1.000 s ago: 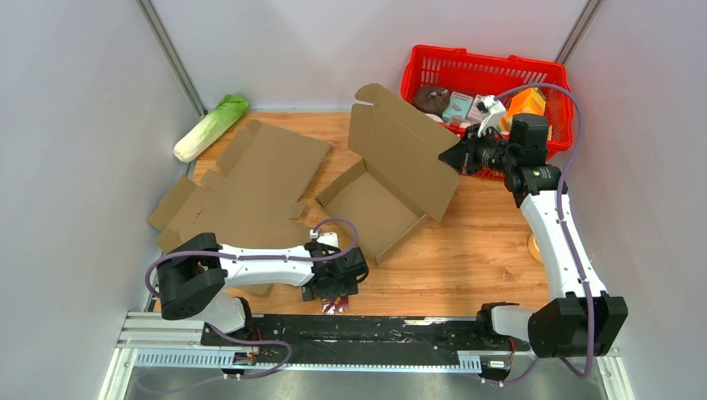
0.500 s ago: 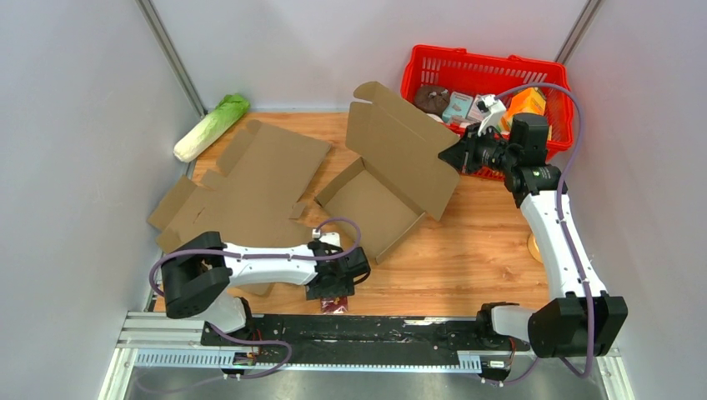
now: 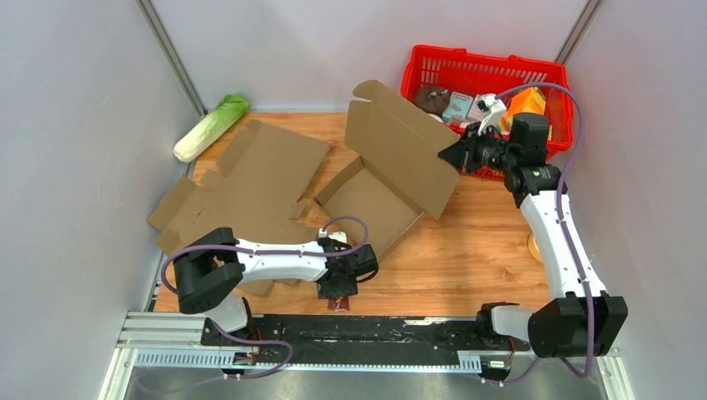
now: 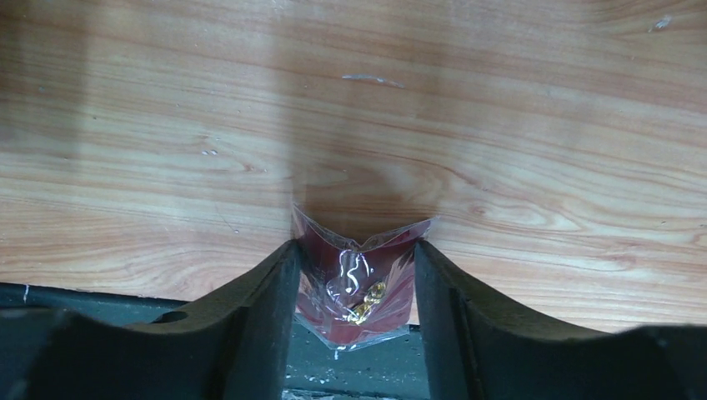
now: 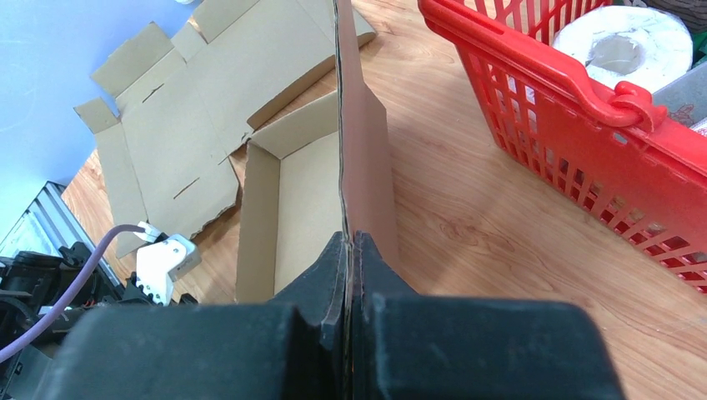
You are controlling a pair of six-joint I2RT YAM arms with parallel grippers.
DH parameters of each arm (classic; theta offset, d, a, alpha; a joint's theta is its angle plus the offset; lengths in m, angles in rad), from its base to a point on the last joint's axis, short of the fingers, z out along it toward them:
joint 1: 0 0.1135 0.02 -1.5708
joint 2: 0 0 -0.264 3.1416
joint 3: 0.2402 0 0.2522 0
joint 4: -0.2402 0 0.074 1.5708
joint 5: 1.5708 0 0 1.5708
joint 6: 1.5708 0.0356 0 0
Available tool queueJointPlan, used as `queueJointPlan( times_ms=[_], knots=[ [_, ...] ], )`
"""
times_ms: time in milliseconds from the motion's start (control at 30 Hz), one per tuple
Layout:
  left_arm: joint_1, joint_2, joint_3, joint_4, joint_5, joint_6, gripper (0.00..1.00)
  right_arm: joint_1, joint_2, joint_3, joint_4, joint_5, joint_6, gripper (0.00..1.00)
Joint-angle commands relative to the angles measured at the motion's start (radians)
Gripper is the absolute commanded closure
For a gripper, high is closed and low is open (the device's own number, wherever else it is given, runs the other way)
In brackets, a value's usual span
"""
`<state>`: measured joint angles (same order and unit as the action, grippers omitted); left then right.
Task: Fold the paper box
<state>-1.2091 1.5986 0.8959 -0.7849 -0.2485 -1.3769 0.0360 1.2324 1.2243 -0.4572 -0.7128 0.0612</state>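
The paper box (image 3: 367, 208) is a brown cardboard tray mid-table with its lid (image 3: 400, 150) standing up at a slant. My right gripper (image 3: 454, 156) is shut on the lid's right edge; in the right wrist view the lid (image 5: 363, 142) runs edge-on into the gripper (image 5: 348, 242). My left gripper (image 3: 338, 292) is low at the table's near edge. Its fingers (image 4: 267, 308) press both sides of a small red plastic packet (image 4: 354, 287), which buckles into a V.
A flat unfolded cardboard sheet (image 3: 250, 187) lies left of the box. A napa cabbage (image 3: 210, 127) rests at the back left. A red basket (image 3: 488, 67) of goods stands at the back right, close behind the right gripper. The black rail (image 3: 375, 329) borders the near edge.
The left arm has slid right along the near edge and its jaws have narrowed onto the red packet. The right gripper still grips the lid in the same place.
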Motion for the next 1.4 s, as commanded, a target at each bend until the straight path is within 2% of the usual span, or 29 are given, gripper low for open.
queueJointPlan(
  times_ms=[0,233,467,567,700,767,800,833,900,933,1033,1133,1167,1200,1233,1300,1367],
  knots=[
    [-0.006,0.080,-0.034,0.033,0.006,-0.045,0.44,0.001,-0.034,0.003,0.068,-0.025,0.019,1.00],
    [-0.010,-0.021,-0.002,-0.111,-0.113,-0.024,0.50,0.001,-0.034,0.003,0.064,-0.020,0.017,1.00],
    [-0.009,-0.277,0.095,-0.246,-0.215,0.085,0.53,0.001,-0.025,0.007,0.068,-0.022,0.023,1.00],
    [0.037,-0.325,0.182,-0.266,-0.236,0.174,0.52,0.001,-0.027,0.003,0.074,-0.020,0.026,1.00],
    [0.150,-0.286,0.333,-0.209,-0.226,0.309,0.52,0.001,-0.022,0.001,0.072,-0.017,0.025,1.00],
    [0.236,-0.200,0.425,-0.142,-0.143,0.433,0.49,0.001,-0.014,0.010,0.065,-0.026,0.025,1.00],
    [0.265,-0.163,0.463,-0.105,-0.117,0.467,0.30,0.002,-0.008,0.017,0.060,-0.040,0.025,1.00],
    [0.304,-0.088,0.535,-0.073,-0.085,0.587,0.22,0.001,-0.001,0.024,0.060,-0.056,0.028,1.00],
    [0.354,-0.037,0.601,-0.050,-0.002,0.672,0.09,0.005,0.016,0.037,0.072,-0.082,0.037,1.00],
    [0.379,-0.031,0.618,-0.012,0.053,0.764,0.08,0.010,0.021,0.046,0.048,-0.085,0.029,1.00],
    [0.482,-0.133,0.542,0.171,0.044,0.896,0.08,0.010,0.027,0.053,0.026,-0.062,0.019,1.00],
    [0.643,-0.218,0.416,0.447,0.237,1.056,0.09,0.015,0.029,0.049,0.023,-0.071,0.023,1.00],
    [0.678,-0.223,0.390,0.520,0.356,1.091,0.09,0.015,0.030,0.050,0.019,-0.077,0.022,1.00],
    [0.751,-0.217,0.370,0.644,0.420,1.124,0.10,0.018,0.030,0.047,0.011,-0.079,0.022,1.00],
    [0.779,-0.171,0.383,0.676,0.473,1.191,0.10,0.018,0.029,0.044,0.011,-0.080,0.020,1.00],
    [0.844,-0.099,0.449,0.676,0.577,1.242,0.13,0.019,0.022,0.034,0.025,-0.109,0.031,1.00],
    [0.875,0.018,0.552,0.687,0.642,1.297,0.21,0.021,0.001,0.008,0.057,-0.148,0.028,1.00]
  ],
)
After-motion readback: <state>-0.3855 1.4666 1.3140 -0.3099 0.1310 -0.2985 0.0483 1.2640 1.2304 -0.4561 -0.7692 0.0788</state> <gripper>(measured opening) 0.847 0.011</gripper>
